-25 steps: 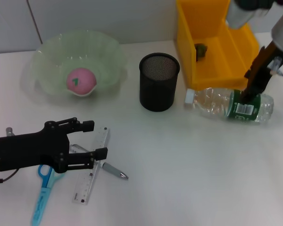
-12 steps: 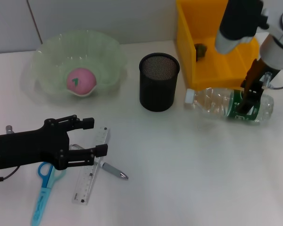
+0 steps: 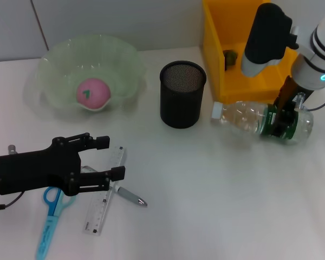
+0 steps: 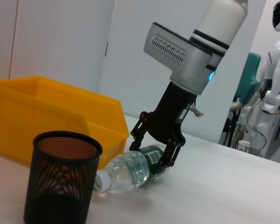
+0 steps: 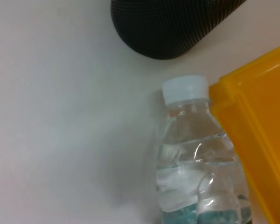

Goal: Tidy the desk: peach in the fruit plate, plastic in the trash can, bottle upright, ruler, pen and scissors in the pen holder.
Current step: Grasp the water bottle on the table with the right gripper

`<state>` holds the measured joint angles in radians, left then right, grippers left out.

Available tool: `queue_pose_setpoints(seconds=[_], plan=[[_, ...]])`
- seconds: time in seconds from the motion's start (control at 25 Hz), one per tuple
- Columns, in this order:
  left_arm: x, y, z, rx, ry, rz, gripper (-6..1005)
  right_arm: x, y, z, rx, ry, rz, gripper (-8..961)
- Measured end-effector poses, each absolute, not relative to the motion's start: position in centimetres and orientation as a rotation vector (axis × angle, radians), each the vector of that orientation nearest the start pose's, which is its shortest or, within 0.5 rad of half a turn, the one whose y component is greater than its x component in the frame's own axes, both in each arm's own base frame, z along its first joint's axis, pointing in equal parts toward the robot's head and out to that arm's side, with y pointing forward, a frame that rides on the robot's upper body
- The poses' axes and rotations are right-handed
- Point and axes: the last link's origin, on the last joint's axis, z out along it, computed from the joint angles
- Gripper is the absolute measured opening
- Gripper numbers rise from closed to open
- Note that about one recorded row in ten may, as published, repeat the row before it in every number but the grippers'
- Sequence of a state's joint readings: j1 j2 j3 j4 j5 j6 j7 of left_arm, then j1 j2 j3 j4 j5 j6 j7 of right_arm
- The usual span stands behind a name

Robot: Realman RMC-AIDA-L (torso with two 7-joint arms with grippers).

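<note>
Bottle lies on its side just in front of the yellow bin, cap toward the mesh pen holder, and your right gripper straddles its green label with the fingers spread around the body, a placement you would choose to grip the thick part before tipping it upright; I judge the fingers not yet tight. Your left gripper hovers wide apart over the stationery, ready for its turn. You have one bottle, one peach in the plate, one ruler, one pen, one pair of scissors.
</note>
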<state>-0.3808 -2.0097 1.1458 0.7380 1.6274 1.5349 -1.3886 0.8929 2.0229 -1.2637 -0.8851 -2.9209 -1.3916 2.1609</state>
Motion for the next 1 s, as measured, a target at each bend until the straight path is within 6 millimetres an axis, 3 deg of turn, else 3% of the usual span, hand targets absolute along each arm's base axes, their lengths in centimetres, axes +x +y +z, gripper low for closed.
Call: queue_pose_setpoints(seconds=[1.0], plan=[[-25.4,29.9,-0.5,-2.839,-0.531,-0.775,744,22.7,41.4,-1.0,-2.569,0.440,-0.990,747]])
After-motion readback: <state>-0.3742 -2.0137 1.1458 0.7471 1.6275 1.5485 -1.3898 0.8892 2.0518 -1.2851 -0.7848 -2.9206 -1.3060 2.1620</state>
